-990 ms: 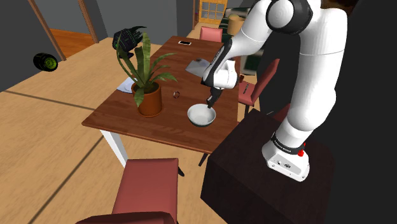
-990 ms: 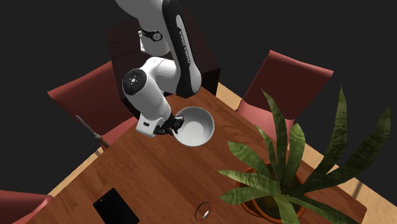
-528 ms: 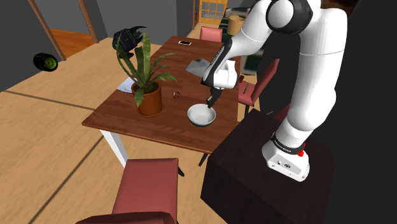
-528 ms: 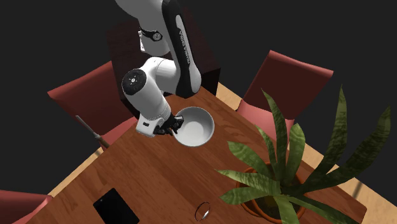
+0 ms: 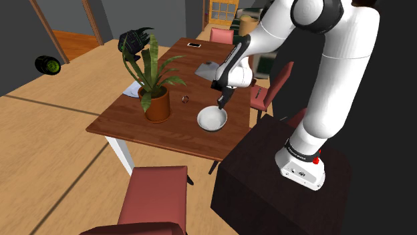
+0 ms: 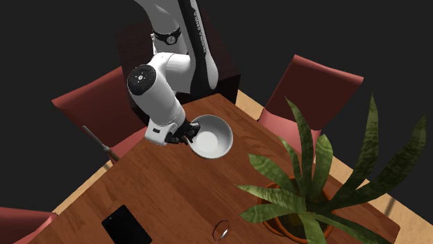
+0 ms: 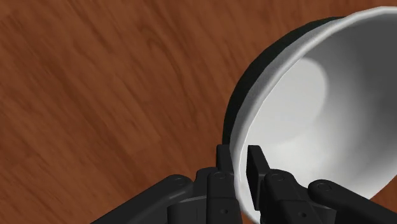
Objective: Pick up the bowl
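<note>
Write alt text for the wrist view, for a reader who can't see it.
The black gripper is shut on the rim of a white bowl, one finger outside its wall and the other inside. Under them lies the brown wooden table.

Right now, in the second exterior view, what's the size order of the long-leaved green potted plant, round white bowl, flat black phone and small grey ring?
1. Long-leaved green potted plant.
2. Round white bowl and flat black phone: too alike to rank.
3. Small grey ring.
</note>
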